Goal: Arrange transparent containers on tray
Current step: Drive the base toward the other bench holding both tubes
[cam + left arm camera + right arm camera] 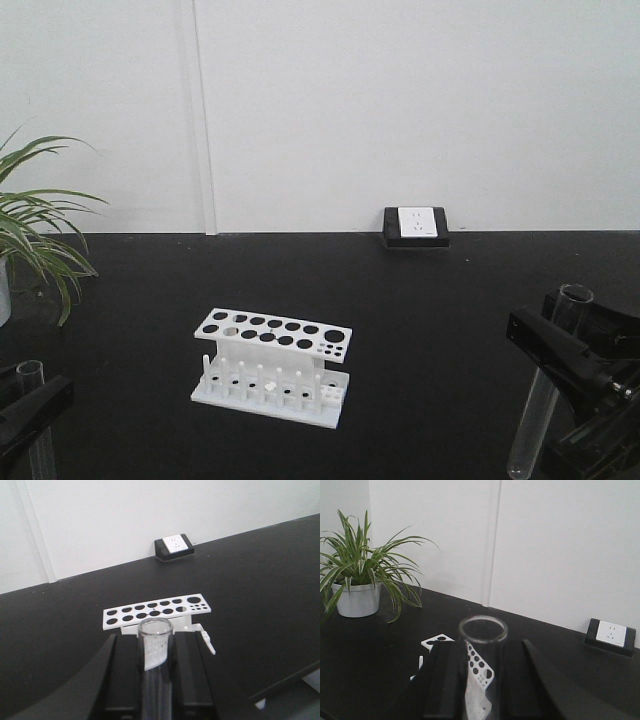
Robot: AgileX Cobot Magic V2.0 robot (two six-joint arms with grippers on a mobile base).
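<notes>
Clamping left tube (156, 640): left fingers (125, 680); right fingers (445, 680): right tube (483, 640); both near-upright, mouths up.

The left gripper (156, 647) and the right gripper (482, 655) are both black all over. Their jaws are flat, smooth and thick (a bit shiny on the sides), with slanted outer edges.

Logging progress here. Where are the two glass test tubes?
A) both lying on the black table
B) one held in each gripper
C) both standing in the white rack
B: the left gripper clamps the left test tube, the right gripper clamps the right test tube, and the white rack holds none.
</notes>
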